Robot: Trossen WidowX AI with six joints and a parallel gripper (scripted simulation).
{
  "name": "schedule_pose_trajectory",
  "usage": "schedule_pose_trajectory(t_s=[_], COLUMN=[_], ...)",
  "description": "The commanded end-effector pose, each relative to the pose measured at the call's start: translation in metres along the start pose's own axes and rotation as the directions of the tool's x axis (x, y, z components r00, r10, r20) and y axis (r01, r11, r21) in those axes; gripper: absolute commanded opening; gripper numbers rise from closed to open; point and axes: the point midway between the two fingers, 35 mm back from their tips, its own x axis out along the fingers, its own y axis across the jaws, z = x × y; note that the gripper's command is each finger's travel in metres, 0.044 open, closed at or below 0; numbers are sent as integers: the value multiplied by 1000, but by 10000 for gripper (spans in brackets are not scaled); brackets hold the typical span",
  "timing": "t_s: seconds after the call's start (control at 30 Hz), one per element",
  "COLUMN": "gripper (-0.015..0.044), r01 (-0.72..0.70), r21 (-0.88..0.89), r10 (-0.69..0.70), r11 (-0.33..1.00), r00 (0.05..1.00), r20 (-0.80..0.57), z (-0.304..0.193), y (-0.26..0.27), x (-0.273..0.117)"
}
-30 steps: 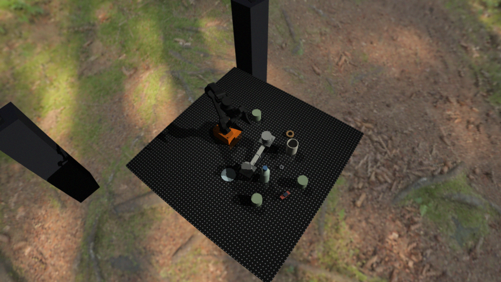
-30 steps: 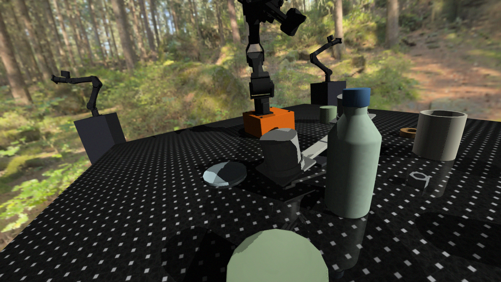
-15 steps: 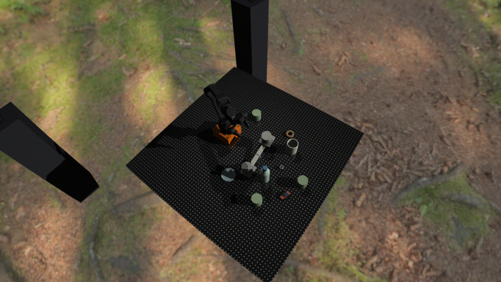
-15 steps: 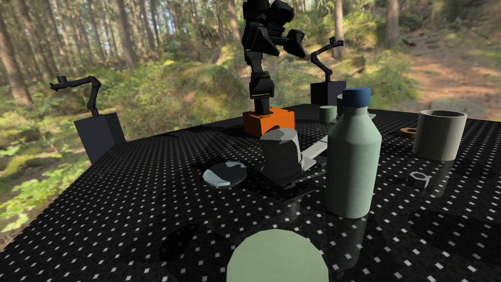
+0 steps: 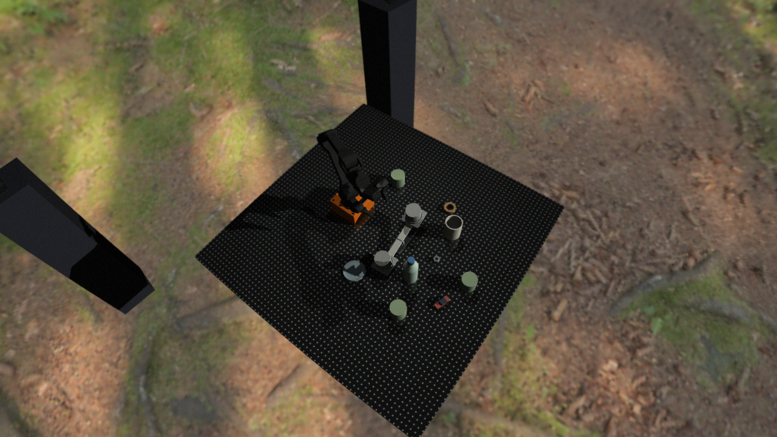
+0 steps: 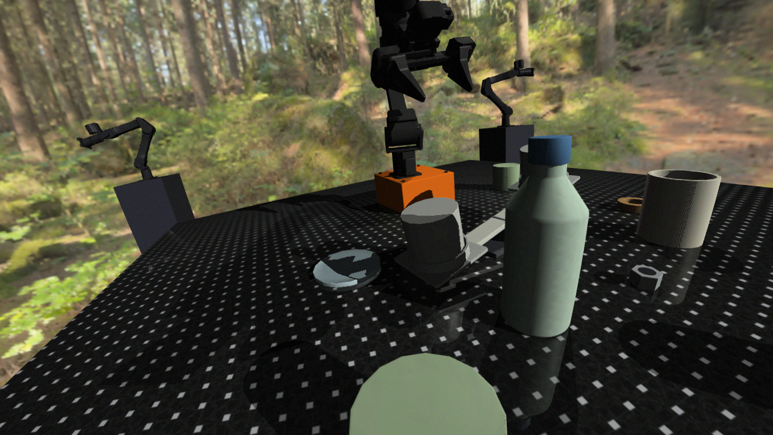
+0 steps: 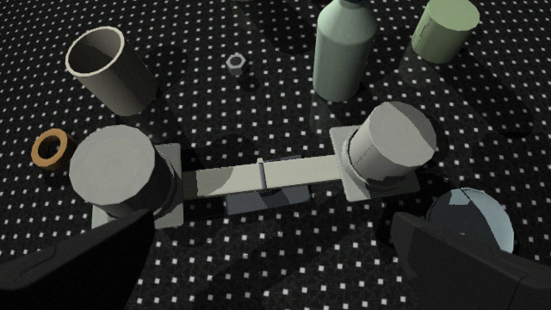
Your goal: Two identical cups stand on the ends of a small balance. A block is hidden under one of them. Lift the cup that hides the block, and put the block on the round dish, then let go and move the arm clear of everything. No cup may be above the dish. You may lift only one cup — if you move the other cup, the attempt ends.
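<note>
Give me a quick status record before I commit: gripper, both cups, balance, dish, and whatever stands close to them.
gripper: open, holds nothing, high above the table
cup near dish: upside down on its pad, untouched
far cup: upside down on the other pad, untouched
balance beam: in the exterior view the dish-side end sits lower
block: not visible
round dish: on the table beside the near cup, nothing on it
bottle: upright, close behind the near cup
open tan cylinder: upright, behind the far cup
orange ring: flat beside the far cup
</note>
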Motion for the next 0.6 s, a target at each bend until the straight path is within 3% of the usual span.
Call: schedule_pose_trajectory(t_s=[0.0, 0.57], gripper=[440, 440], r01=[29, 250], r21=[118, 551], r10=[-23, -88], r11=[993, 796], r00=[998, 949], r20=[-51, -303], z=[9, 37], y=[-8, -48], x=[5, 49])
